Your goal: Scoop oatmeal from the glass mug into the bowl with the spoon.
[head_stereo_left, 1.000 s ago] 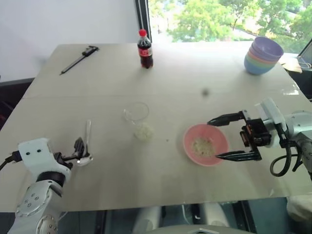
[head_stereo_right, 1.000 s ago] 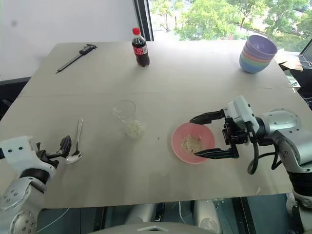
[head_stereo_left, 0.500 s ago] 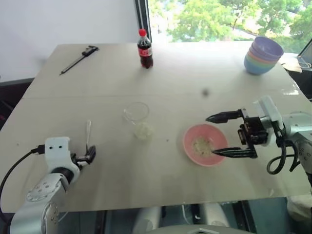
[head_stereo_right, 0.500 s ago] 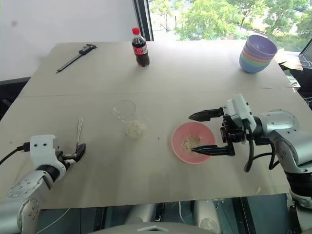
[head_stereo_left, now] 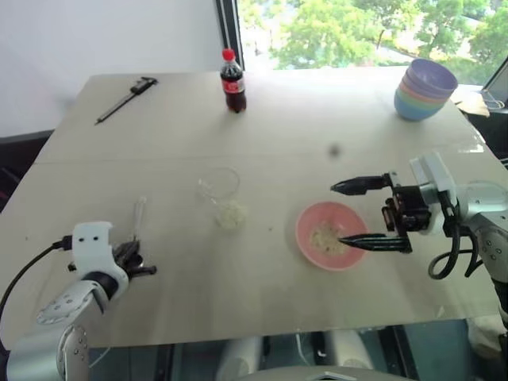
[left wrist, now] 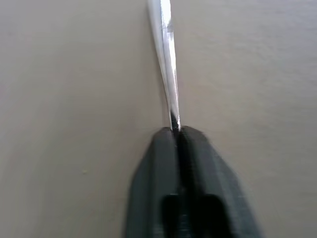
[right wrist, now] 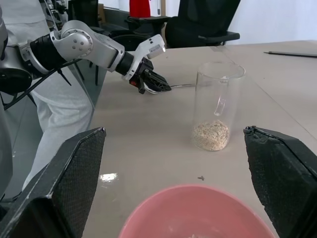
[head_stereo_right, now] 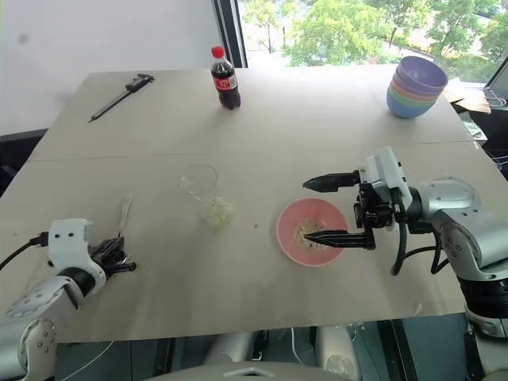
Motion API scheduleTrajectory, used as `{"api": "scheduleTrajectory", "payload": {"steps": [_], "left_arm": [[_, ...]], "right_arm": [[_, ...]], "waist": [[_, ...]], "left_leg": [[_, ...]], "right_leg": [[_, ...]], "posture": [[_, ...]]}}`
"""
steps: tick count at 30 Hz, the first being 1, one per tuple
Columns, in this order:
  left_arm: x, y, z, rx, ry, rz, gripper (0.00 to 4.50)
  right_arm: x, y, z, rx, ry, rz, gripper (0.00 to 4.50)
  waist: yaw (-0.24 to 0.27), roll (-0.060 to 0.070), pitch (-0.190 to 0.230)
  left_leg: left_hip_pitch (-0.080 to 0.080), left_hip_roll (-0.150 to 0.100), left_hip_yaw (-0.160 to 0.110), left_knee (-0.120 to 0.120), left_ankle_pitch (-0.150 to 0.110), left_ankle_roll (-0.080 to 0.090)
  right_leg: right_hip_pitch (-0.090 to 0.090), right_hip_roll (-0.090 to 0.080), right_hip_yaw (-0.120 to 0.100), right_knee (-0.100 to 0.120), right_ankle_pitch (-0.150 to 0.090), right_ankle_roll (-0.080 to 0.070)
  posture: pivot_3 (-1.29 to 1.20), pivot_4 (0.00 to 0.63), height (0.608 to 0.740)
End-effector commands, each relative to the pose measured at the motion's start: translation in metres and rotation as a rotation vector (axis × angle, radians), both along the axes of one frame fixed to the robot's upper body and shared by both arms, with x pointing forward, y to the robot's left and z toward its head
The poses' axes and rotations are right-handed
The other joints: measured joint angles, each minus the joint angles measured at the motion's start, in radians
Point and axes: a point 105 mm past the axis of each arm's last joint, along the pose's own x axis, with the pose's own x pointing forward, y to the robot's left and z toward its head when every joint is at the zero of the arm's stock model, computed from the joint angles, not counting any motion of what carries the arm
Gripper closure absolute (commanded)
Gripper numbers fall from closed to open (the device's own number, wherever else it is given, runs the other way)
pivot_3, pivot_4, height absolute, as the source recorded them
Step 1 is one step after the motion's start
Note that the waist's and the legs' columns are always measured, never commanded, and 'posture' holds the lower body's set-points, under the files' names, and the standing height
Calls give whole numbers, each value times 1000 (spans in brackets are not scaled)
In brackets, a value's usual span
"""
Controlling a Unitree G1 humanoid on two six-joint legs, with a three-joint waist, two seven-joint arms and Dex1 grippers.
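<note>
My left gripper (left wrist: 176, 131) is shut on the near end of the silver spoon (left wrist: 166, 59), low on the table at the front left. The spoon's thin handle (head_stereo_left: 140, 214) points away from it across the table. The clear glass mug (head_stereo_left: 222, 186) stands mid-table, with pale oatmeal (head_stereo_left: 231, 214) in its bottom. To its right sits the pink bowl (head_stereo_left: 305, 226), which holds a little oatmeal (head_stereo_left: 325, 236). My right gripper (head_stereo_left: 339, 213) is open and level, pointing left, its two fingers spread wide over the bowl's right half.
A cola bottle (head_stereo_left: 232, 82) stands at the far middle of the table. A stack of pastel bowls (head_stereo_left: 425, 91) is at the far right and a long caliper (head_stereo_left: 125, 97) at the far left. The table's front edge runs just below both arms.
My left gripper has sunk to the table, tilted further down and shut on the spoon; it was open before. The right gripper has stayed open over the bowl.
</note>
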Motion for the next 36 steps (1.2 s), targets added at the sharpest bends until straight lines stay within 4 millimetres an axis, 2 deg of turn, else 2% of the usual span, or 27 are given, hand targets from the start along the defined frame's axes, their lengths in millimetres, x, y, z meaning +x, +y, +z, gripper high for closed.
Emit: {"api": "scheduleTrajectory", "payload": {"steps": [1, 6, 12, 16, 19, 23, 25, 27, 30, 34, 36], "left_arm": [[-13, 11, -19, -25, 83, 69, 4486], [-9, 25, 0, 33, -36, 127, 4486], [5, 45, 83, 153, -390, 193, 4486], [15, 37, 135, 189, -578, 136, 4486], [26, 11, 168, 200, -698, 1, 4486], [35, -31, 195, 204, -794, -200, 4486], [38, -67, 204, 178, -831, -369, 4486], [37, -101, 208, 156, -844, -541, 4486], [35, -139, 208, 138, -830, -728, 4486], [29, -172, 201, 99, -784, -918, 4486], [26, -182, 197, 94, -759, -982, 4486]], "right_arm": [[-3, 5, 12, 18, -43, 22, 0], [-2, 6, 13, 18, -41, 18, 0], [4, 9, 16, 31, -38, 2, 0], [11, 11, 21, 55, -29, -31, 0], [22, 13, 30, 88, -31, -91, 0], [35, 17, 48, 175, -12, -154, 0], [39, 20, 62, 242, 6, -173, 0], [41, 24, 75, 298, 38, -178, 0], [40, 33, 90, 363, 89, -162, 0], [39, 44, 105, 405, 167, -137, 0], [38, 51, 108, 410, 200, -120, 0]], "waist": [[0, 0, 0], [0, 0, 0], [6, -7, 2], [7, -8, 2], [4, -8, 2], [3, -9, 3], [3, -9, 3], [2, -9, 3], [2, -9, 3], [-4, -9, 3], [-7, -9, 3]], "left_leg": [[0, 0, 0, 0, 0, 0], [0, 0, 0, -1, 0, 0], [-3, 0, -3, -1, 1, -2], [-5, -2, -5, -1, 4, -6], [-6, -3, -4, -1, 4, -7], [-15, -4, -5, -1, 5, -8], [-20, -5, -4, 0, 5, -8], [-20, -5, -4, 0, 5, -8], [-22, -5, -3, 0, 5, -8], [-22, -5, -2, -1, 5, -8], [-23, -5, -2, -1, 5, -8]], "right_leg": [[0, 0, 0, 0, 0, 0], [0, 0, 0, 0, 0, 0], [-2, 0, 0, 0, 0, 0], [-2, -3, -1, -1, 1, 1], [-3, -4, -1, -1, 1, 1], [-12, -4, -1, 0, 1, 1], [-18, -4, -1, 2, 1, 1], [-19, -3, -1, 1, 1, 1], [-20, -3, -1, 1, 1, 1], [-22, -3, -1, 2, 1, 1], [-23, -2, -1, 3, 1, 1]], "posture": [[0, 150, 740], [0, 150, 740], [0, 150, 740], [0, 150, 740], [0, 150, 740], [0, 150, 740], [0, 150, 740], [0, 150, 740], [0, 150, 740], [0, 150, 740], [0, 150, 740]]}}
